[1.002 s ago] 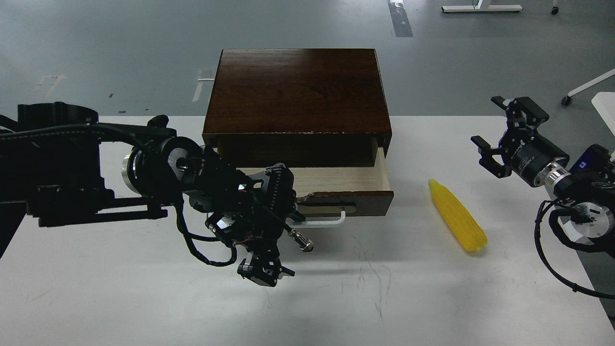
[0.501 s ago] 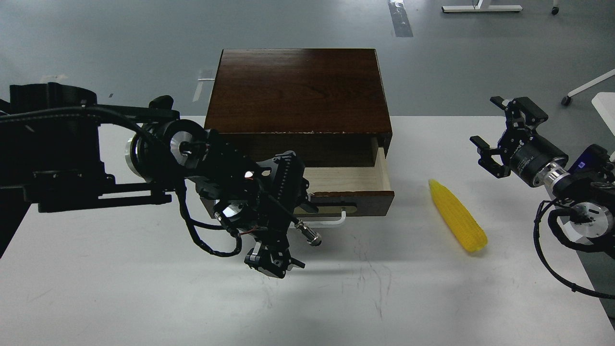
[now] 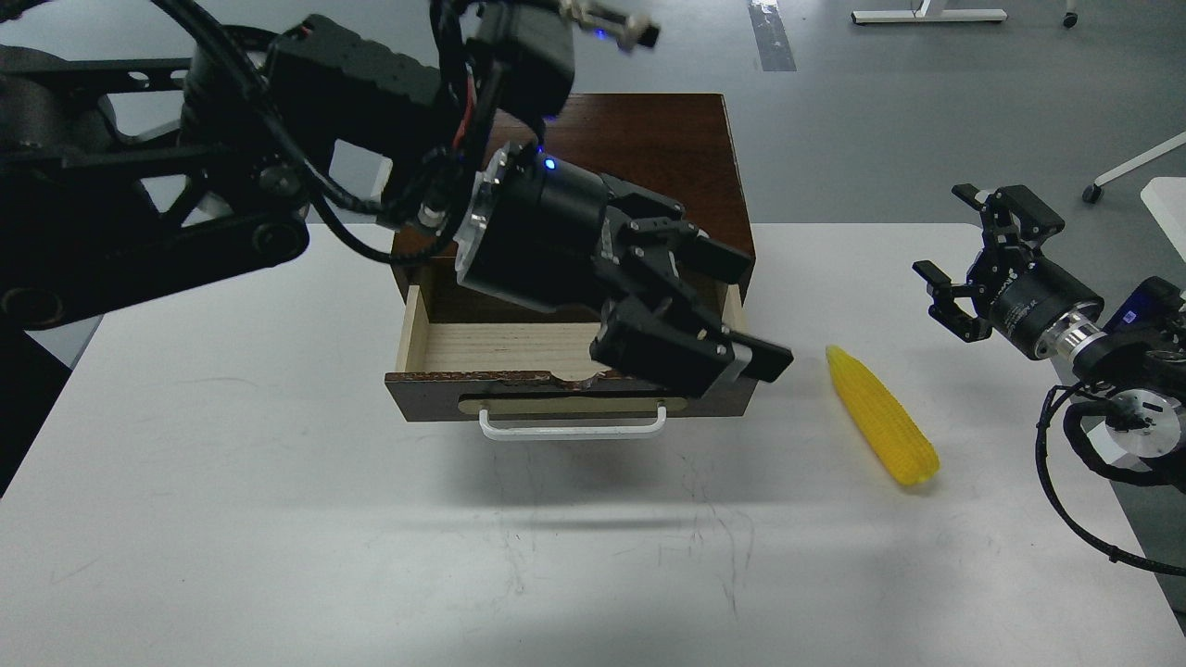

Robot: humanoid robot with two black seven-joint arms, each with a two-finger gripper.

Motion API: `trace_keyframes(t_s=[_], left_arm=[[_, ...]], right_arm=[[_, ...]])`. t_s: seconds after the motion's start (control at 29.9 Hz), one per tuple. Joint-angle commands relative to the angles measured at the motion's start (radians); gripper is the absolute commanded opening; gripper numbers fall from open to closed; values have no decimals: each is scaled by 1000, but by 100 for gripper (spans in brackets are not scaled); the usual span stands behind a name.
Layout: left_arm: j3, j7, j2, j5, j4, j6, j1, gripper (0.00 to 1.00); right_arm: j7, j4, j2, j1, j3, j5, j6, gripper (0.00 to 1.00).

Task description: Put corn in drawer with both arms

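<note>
The yellow corn (image 3: 880, 417) lies on the white table (image 3: 278, 519), to the right of the drawer, tip pointing back-left. The drawer (image 3: 435, 400) of the dark brown box (image 3: 686, 139) stands pulled out, its pale wood interior (image 3: 491, 345) bare where it shows. My left gripper (image 3: 741, 310) hangs above the drawer's right part, fingers open and empty, pointing right toward the corn and hiding that corner. My right gripper (image 3: 954, 264) is open and empty, raised above the table behind and to the right of the corn.
The white bar handle (image 3: 573, 428) sticks out of the drawer front. My left arm (image 3: 278, 139) covers the box's left half. Black cables (image 3: 1075, 519) trail from the right arm at the table's right edge. Grey floor lies beyond the table.
My left arm has swung up from in front of the drawer handle to above the drawer, and its gripper now points right. The drawer front is mostly uncovered. The right gripper has barely moved.
</note>
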State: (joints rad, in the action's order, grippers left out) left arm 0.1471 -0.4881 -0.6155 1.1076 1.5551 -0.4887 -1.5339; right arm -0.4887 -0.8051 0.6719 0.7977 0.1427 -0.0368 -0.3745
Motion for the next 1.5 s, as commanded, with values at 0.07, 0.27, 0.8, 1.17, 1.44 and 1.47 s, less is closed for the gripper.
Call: trace_keyframes(t_s=[0.07, 0.27, 0.8, 1.17, 1.44, 1.47], left_arm=[[28, -1, -62, -561, -190, 0, 72, 98], [31, -1, -162, -804, -377, 0, 221, 98], [100, -1, -201, -1029, -635, 0, 603, 98], [189, -1, -184, -1029, -627, 0, 698, 98], [195, -1, -175, -1039, -624, 0, 709, 98], [195, -1, -175, -1042, -624, 0, 709, 98]], right_arm=[[0, -3, 26, 0, 0, 1, -7, 100], [0, -9, 67, 0, -2, 8, -18, 100], [0, -177, 218, 60, -9, 543, -23, 100], [0, -272, 293, 110, -34, 1164, -14, 100], [0, -229, 227, 153, -135, 1330, -3, 100], [0, -223, 219, 161, -147, 1330, 2, 100]])
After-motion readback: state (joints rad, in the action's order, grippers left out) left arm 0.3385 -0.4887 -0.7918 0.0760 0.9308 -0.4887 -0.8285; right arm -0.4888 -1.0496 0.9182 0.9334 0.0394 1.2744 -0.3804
